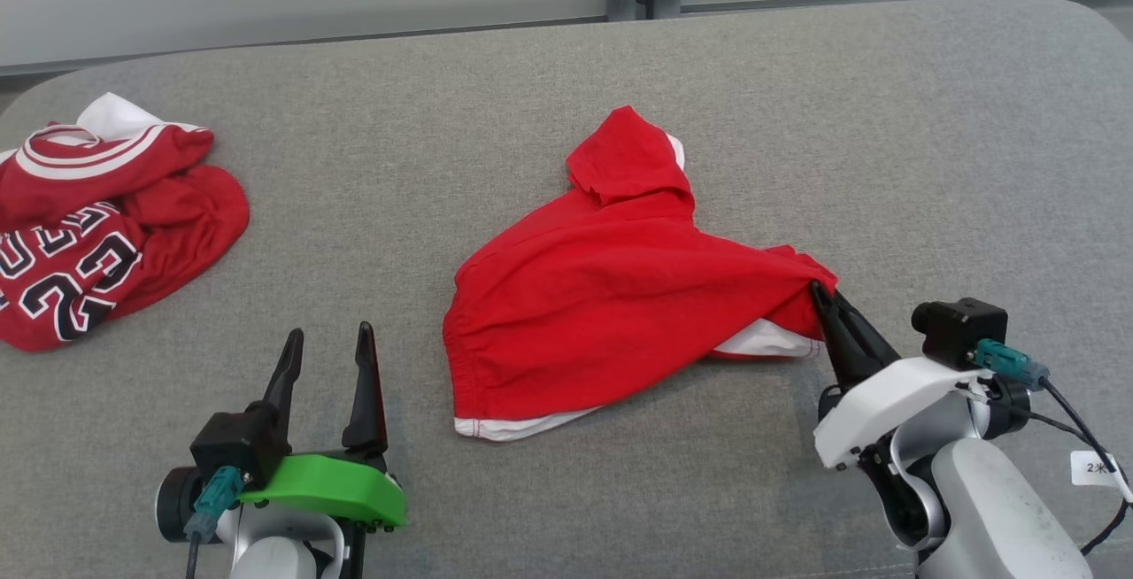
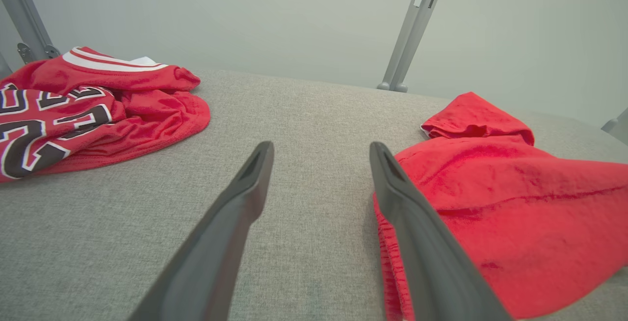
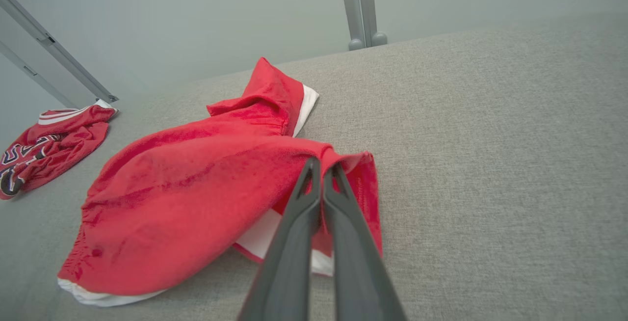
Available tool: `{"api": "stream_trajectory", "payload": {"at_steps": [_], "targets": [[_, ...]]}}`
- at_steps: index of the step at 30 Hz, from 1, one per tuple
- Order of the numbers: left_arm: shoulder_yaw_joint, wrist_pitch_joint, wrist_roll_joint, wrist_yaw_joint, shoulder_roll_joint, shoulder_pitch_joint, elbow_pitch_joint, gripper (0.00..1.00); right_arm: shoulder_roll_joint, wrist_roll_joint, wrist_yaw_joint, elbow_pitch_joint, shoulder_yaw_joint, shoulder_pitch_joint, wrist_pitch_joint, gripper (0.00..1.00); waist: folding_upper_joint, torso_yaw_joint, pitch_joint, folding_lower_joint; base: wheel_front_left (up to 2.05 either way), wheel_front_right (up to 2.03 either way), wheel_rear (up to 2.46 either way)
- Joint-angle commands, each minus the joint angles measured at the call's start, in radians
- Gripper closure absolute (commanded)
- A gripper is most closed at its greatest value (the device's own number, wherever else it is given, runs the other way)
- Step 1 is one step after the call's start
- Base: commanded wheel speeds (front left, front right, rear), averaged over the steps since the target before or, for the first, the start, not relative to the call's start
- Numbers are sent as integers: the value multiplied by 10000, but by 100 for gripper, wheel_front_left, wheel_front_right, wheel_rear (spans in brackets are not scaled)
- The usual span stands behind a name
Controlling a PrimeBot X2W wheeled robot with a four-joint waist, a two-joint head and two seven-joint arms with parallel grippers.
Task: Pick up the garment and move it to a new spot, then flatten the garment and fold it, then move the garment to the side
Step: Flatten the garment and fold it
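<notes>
Right now I see the crumpled red garment with white trim lying near the middle of the grey fabric-covered worktop. One narrow part of it points toward the far edge and a wider part spreads toward the robot. A white hem shows along its near edge, and another strip of white shows under its right corner.

The right gripper is at that right corner. Its jaws are pressed together and pinching a fold of the red cloth. In the right wrist view the two dark fingers meet at their tips, with the fabric bunched around them, and the garment sags away to the left of that view.

The left gripper sits at the lower left with its jaws spread wide and holding nothing. In the left wrist view bare grey fabric shows between them, and the garment's gathered edge lies just beside the right-hand finger.

Far to the left, well apart from the garment, a rumpled red jersey with black-and-white lettering lies on the worktop.
</notes>
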Motion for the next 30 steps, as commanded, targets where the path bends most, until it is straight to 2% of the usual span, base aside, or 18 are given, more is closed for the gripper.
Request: {"api": "stream_trajectory", "payload": {"at_steps": [1, 6, 13, 19, 25, 26, 27, 28, 29, 30], "targets": [[-28, -25, 17, -41, 11, 111, -26, 0, -100, -189, 1, -129, -140, 89, 158, 100, 1, 121, 67, 0, 0, 0, 0], [-170, -25, 42, -87, 3, -99, -40, 0, -195, -626, 1, 262, -559, -620, 597, 100, 1, 539, 274, 0, 0, 0, 0], [-489, -25, -82, -80, 0, -406, -122, 0, -573, -911, 1, 2369, -934, -2260, 720, 100, 1, 1237, 693, 0, 0, 0, 0], [-700, -25, -169, 3, -2, -595, -211, 0, -987, -922, 1, 4210, -719, -3666, 613, 100, 1, 1656, 1053, 0, 0, 0, 0], [-826, -25, -236, 77, -3, -707, -233, 0, -1176, -757, 1, 5717, -170, -4647, 349, 100, 1, 1734, 1263, 0, 0, 0, 0], [-849, -25, -245, 91, -3, -735, -224, 0, -1174, -718, 1, 5920, -62, -4764, 245, 86, 1, 1705, 1282, 0, 0, 0, 0], [-855, -25, -251, 91, 0, -753, -220, 0, -1196, -697, 1, 6093, 27, -4859, 128, 67, 1, 1656, 1296, 0, 0, 0, 0], [-862, -25, -253, 91, -2, -770, -217, 0, -1219, -689, 1, 6256, 133, -4955, 0, 39, 1, 1592, 1303, 0, 0, 0, 0], [-877, -25, -258, 88, -2, -770, -220, 0, -1236, -675, -1, 6378, 218, -5030, -163, 0, 1, 1517, 1301, 0, 0, 0, 0], [-876, -25, -237, 88, -2, -758, -224, 0, -1208, -609, 1, 6484, 317, -5090, -298, 0, 1, 1427, 1289, 0, 0, 0, 0]]}}
